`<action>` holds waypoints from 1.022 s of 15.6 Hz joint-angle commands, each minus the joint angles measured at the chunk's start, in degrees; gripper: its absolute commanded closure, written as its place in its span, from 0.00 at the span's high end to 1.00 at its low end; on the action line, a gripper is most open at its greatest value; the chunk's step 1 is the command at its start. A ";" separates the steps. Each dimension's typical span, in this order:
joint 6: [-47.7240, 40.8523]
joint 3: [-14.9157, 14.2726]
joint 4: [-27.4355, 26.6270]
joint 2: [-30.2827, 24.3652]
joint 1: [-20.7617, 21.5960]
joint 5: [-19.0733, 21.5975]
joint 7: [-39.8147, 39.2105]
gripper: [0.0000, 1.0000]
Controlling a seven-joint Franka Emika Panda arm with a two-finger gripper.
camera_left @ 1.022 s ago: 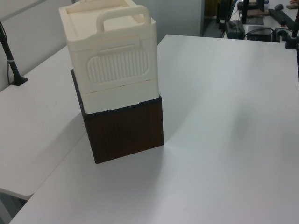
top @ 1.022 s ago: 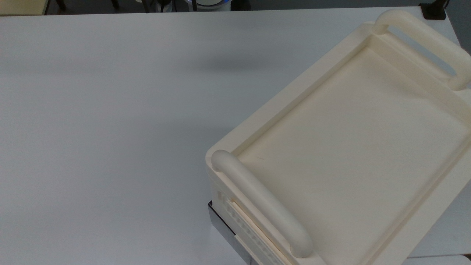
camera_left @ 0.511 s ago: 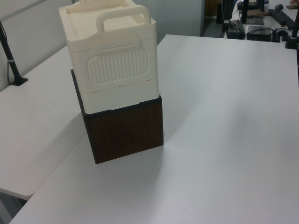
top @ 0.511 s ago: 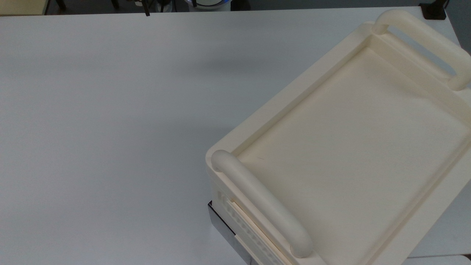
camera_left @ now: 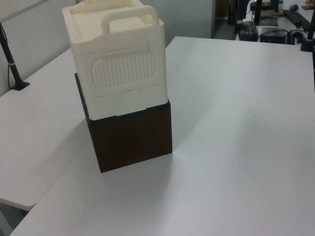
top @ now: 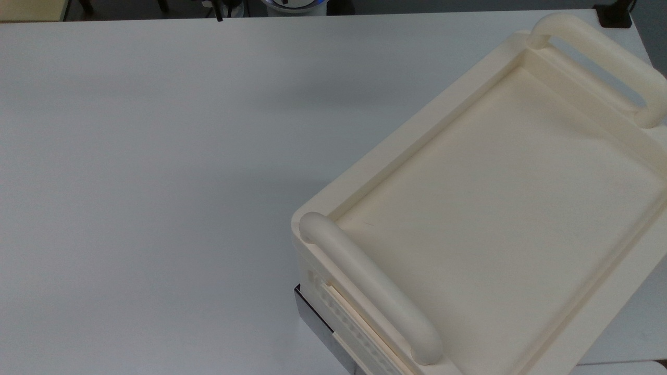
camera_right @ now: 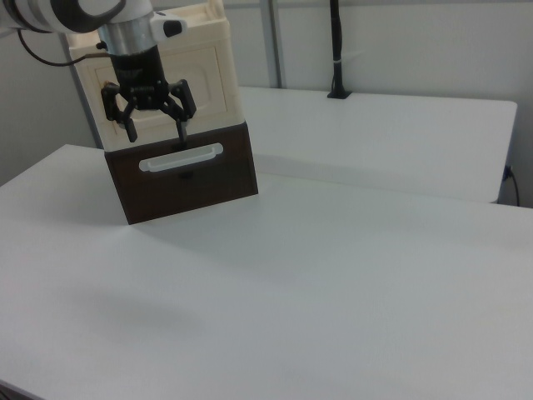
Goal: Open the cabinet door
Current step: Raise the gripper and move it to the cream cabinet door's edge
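Where the cream cabinet door (camera_right: 204, 79) shows in the right view, it stands upright above a dark brown wooden base (camera_right: 187, 179) near the white table's (camera_right: 333, 275) far-left edge; open tabletop spreads rightward. The black two-finger gripper (camera_right: 155, 127) hangs before it, fingers spread apart.

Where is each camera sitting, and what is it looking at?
Top view: overhead, looking straight down on the cream plastic cabinet's recessed top and white table.
Left view: raised, facing the cabinet's ribbed side above its dark brown wooden base.
Right view: low, facing the robot's open black claw before the cabinet.
All views share the cabinet.
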 commanded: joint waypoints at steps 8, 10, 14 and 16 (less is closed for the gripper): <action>13.55 2.01 2.03 1.64 2.47 11.25 -2.02 0.62; 17.43 2.27 2.03 2.43 3.61 11.34 -2.11 0.61; 19.64 2.71 2.11 2.78 5.55 11.61 -4.48 0.60; 20.95 2.88 2.37 2.96 6.60 13.09 -4.39 0.59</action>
